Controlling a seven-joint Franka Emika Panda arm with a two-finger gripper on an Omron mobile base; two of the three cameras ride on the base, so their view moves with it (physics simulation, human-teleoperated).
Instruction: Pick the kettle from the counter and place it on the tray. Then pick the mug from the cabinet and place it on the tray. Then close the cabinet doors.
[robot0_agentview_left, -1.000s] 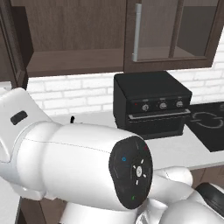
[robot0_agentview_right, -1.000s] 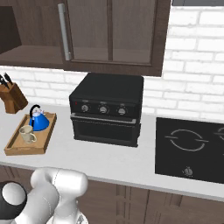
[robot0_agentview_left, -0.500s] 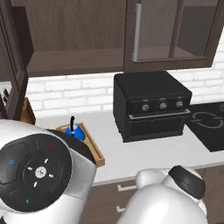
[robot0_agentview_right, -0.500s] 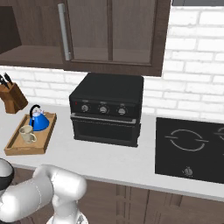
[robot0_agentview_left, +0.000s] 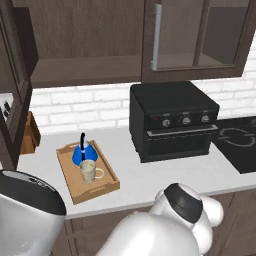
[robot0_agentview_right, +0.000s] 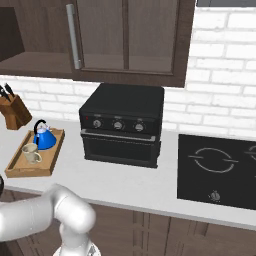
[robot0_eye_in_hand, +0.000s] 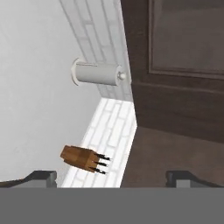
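Claw (robot0_eye_in_hand: 111, 175) fingertips are seen at the bottom of the hand view, spread wide apart with nothing between them; the claw is released and is pointed at a dark brown cabinet door (robot0_eye_in_hand: 175, 65), a white brick wall, a white paper-towel roll (robot0_eye_in_hand: 97, 73) and a wooden knife block (robot0_eye_in_hand: 81, 158). On the light grey-white worktop (robot0_agentview_left: 135, 175), a shallow light wooden tray (robot0_agentview_left: 70, 172) is placed left of a black countertop oven (robot0_agentview_left: 172, 122). Inside the tray, the small bright blue cone-shaped kettle (robot0_agentview_left: 81, 152) with its thin black handle is stood upright, and the cream-beige mug (robot0_agentview_left: 89, 171) is set just in front of it. Above, the dark brown wall cabinet (robot0_agentview_left: 85, 65) is shown open at its left part, one glass-panelled door (robot0_agentview_left: 12, 90) swung outward at the left edge, the right door (robot0_agentview_left: 200, 35) shut.
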